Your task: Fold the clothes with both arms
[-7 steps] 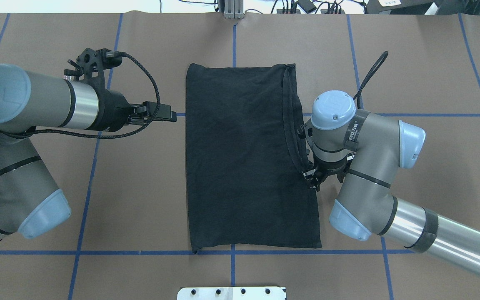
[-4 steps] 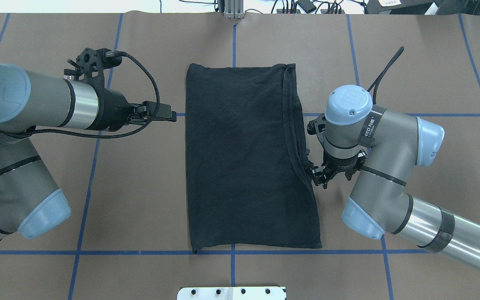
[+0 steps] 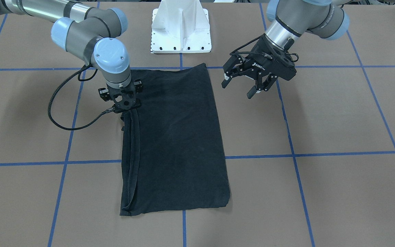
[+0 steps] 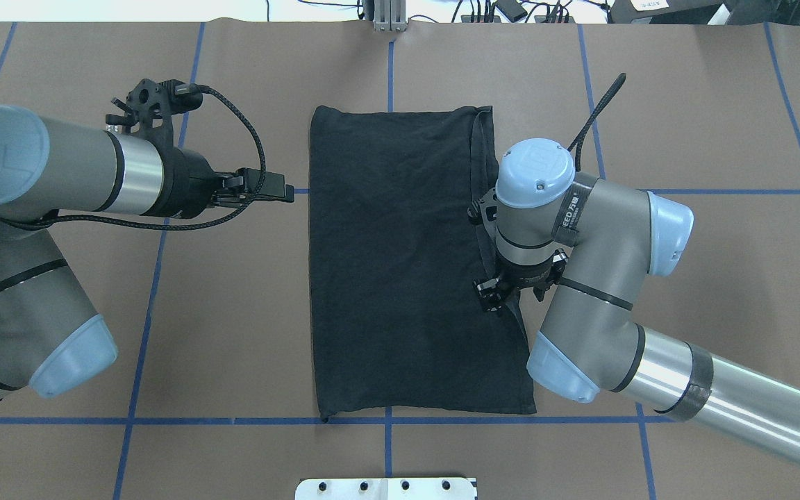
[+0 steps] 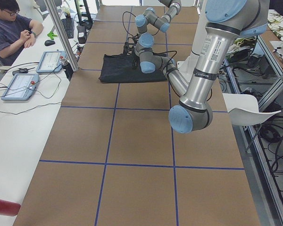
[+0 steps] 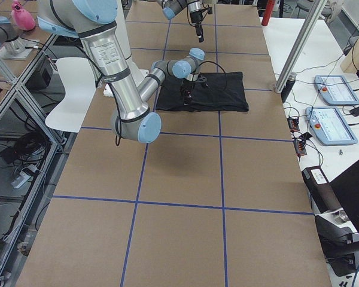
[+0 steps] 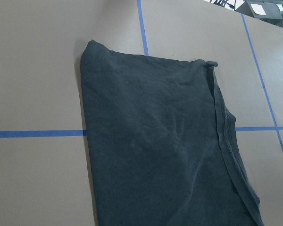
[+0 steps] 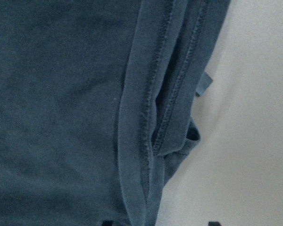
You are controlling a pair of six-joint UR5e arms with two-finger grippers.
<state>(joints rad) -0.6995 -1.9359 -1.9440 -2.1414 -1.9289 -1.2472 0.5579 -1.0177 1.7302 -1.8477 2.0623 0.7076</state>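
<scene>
the black shirt [image 4: 400,264] lies folded into a long strip in the middle of the table [image 4: 233,312]. from behind the robot, the right gripper [image 3: 129,107] hangs over its layered hem [image 8: 146,117] at 3 o'clock, jaws apart and empty. the left gripper [image 3: 241,90] waits wide at 9 o'clock. this looks like the start of the next fold: drop and pinch every layer.

- The T-shirt [image 4: 400,278] lies flat on the brown table [image 4: 233,312], folded into a long black rectangle with layered hems along its right edge.
- The left gripper [image 4: 280,191] is held high and tilted down just beside the shirt's left edge, not touching it.
- The right gripper [image 4: 492,297] points down over the right edge, mostly hidden under its wrist.
</scene>
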